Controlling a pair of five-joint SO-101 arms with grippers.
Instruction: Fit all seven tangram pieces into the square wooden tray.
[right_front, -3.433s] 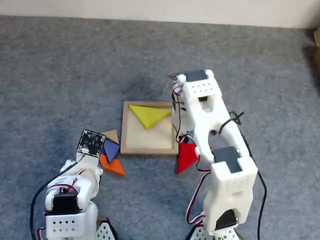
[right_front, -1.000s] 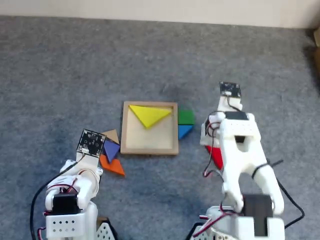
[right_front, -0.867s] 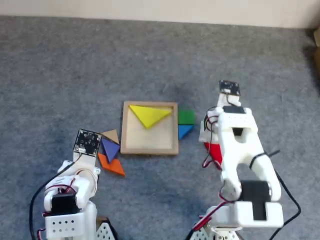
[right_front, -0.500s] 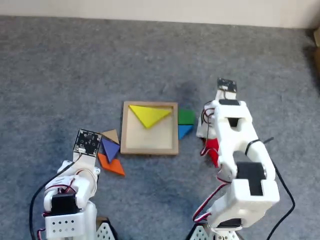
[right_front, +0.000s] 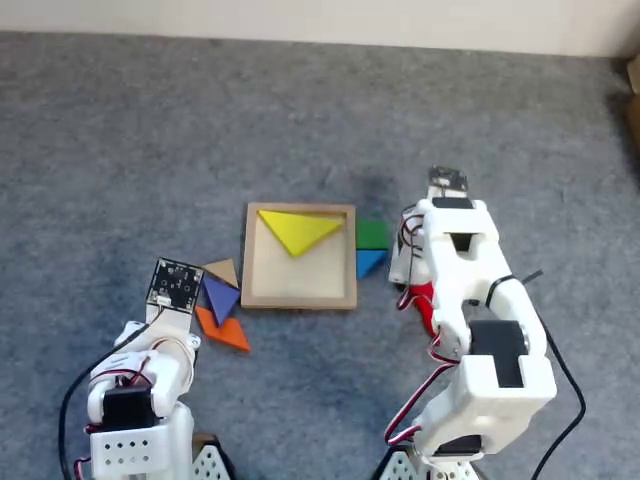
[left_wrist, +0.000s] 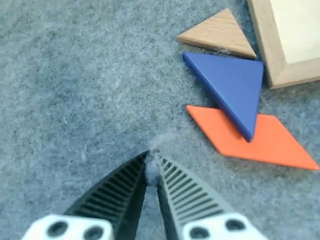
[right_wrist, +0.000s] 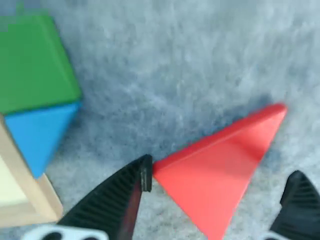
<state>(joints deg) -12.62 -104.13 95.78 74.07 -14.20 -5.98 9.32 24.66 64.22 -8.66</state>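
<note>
1. Tray (right_front: 247, 258): the yellow triangle (right_front: 297, 230) fills the far part. The near part is bare and open from above.
2. Left rim crowded: wood triangle (left_wrist: 218, 35), navy triangle (left_wrist: 230, 85) and orange piece (left_wrist: 252, 141) bunch there, navy overlapping orange.
3. Right rim blocked: green piece (right_front: 373, 233) and blue triangle (right_wrist: 37, 132) sit just beside it.
4. A bare strip runs between blue and the red triangle (right_wrist: 220, 160). The right arm (right_front: 460, 260) hangs over red.
5. Table (right_front: 150, 130): the far side is open, as is the near edge between the arm bases.
</note>
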